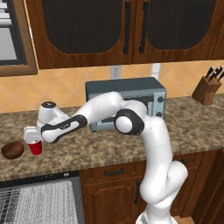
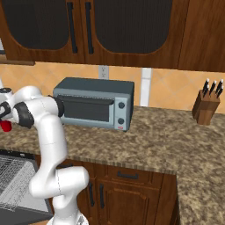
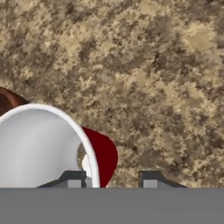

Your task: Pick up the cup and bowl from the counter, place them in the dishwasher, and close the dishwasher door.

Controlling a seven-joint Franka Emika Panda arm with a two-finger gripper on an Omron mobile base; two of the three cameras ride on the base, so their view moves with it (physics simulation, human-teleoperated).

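The cup [image 1: 35, 147] stands upright on the counter [image 1: 109, 148], mouth up and narrow end down, its long axis vertical; the white inside shows nothing in it from the hand view. Just to its left sits the bowl [image 1: 12, 150], open side up, and what it holds, if anything, cannot be made out from here. Below the counter's edge the dishwasher [image 1: 37, 203] stands open, its grey-white wire rack in sight with no dishes visible on the part that shows.

The arm reaches left across the counter, and the claw [image 1: 31, 133] sits right over the cup's rim. In the hand view one fingertip [image 3: 73, 178] lies inside the white rim and the other outside the red wall, so the jaws straddle the cup's side, partly closed. Whether they are actually pressing on the wall cannot be told.

Behind the arm a toaster oven [image 1: 127, 103] stands against the tiled wall. A knife block [image 1: 206, 89] sits far to the right on the counter.
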